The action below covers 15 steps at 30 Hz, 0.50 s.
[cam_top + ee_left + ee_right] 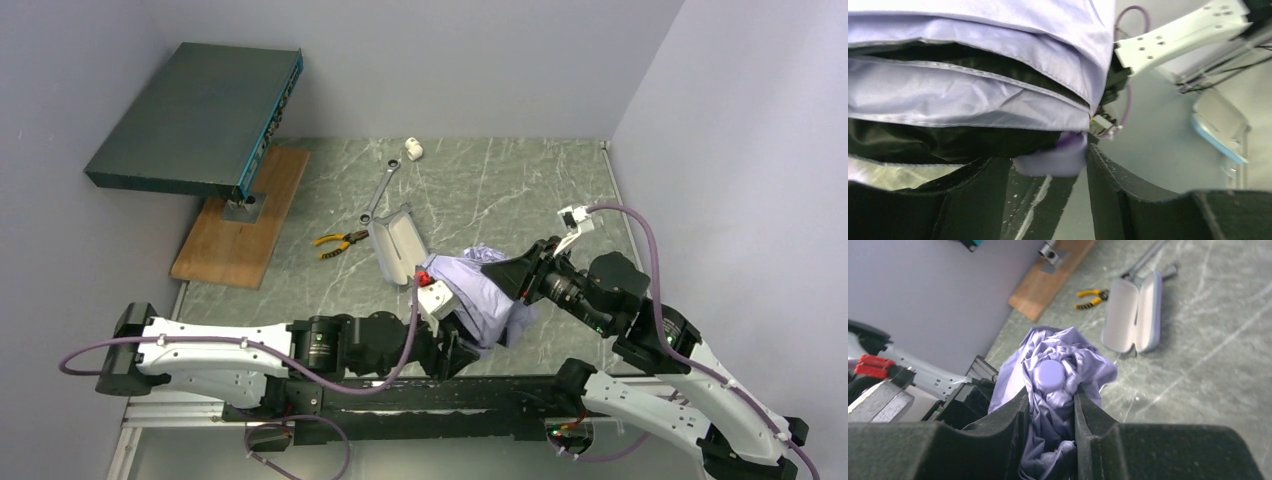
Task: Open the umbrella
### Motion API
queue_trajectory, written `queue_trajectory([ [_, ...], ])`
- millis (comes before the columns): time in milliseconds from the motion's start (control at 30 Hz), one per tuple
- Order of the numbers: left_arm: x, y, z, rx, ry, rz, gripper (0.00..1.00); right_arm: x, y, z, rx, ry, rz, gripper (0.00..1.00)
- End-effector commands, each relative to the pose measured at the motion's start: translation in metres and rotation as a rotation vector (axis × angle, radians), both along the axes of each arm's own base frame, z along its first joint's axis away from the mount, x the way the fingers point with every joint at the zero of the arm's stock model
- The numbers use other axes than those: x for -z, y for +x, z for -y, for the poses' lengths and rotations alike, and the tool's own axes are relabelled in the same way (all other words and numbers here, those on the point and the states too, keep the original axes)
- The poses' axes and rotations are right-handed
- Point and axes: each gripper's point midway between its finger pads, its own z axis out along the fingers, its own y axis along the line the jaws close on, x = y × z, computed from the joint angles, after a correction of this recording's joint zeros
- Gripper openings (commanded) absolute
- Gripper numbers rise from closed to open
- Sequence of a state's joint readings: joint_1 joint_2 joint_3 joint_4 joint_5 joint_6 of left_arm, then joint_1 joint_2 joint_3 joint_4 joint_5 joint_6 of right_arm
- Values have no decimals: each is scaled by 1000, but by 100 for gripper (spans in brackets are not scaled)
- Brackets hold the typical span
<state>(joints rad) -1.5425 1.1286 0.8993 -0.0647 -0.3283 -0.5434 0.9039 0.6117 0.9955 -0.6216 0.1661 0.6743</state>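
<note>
Far left: dark flat box [195, 120] propped above wooden board [243, 215]. Right of board, on green surface [520, 180]: yellow-handled pliers [340, 243], wrench [378, 192] farther back, lilac case [398, 243] lying open. Near centre, just right of case: umbrella [487, 285], folded, fabric bunched, caught between both arms. left end effector [1048, 167] closed on small lilac handle [1050, 160] from near-left side. right end effector [1050, 410] clamped around crumpled canopy [1058, 360] from right. Open case sits close on umbrella's left; grey wall [760, 150] rises just right of right arm.
</note>
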Motion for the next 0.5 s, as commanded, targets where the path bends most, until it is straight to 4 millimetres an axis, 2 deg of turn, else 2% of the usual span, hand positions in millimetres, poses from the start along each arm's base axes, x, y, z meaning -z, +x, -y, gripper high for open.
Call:
queue_trajectory([
  [0, -58, -69, 8, 375, -235, -29, 0, -71, 9, -5, -25, 107, 285, 0],
  [167, -61, -79, 2, 430, -273, -45, 0, -93, 21, 8, 68, 103, 321, 0],
  [267, -53, -68, 0, 354, -247, -65, 0, -99, 33, 20, 180, 98, 257, 0],
  [300, -49, -63, 0, 325, -226, -73, 3, -98, 36, 22, 204, 93, 227, 0],
  [333, -46, -54, 1, 271, -204, -70, 15, -95, 37, 23, 222, 94, 193, 0],
  [400, -39, -36, 4, 157, -149, -77, 56, -85, 41, 24, 263, 89, 123, 0],
  [467, -31, -16, 7, 17, -75, -76, 80, -73, 44, 26, 304, 83, 58, 0],
])
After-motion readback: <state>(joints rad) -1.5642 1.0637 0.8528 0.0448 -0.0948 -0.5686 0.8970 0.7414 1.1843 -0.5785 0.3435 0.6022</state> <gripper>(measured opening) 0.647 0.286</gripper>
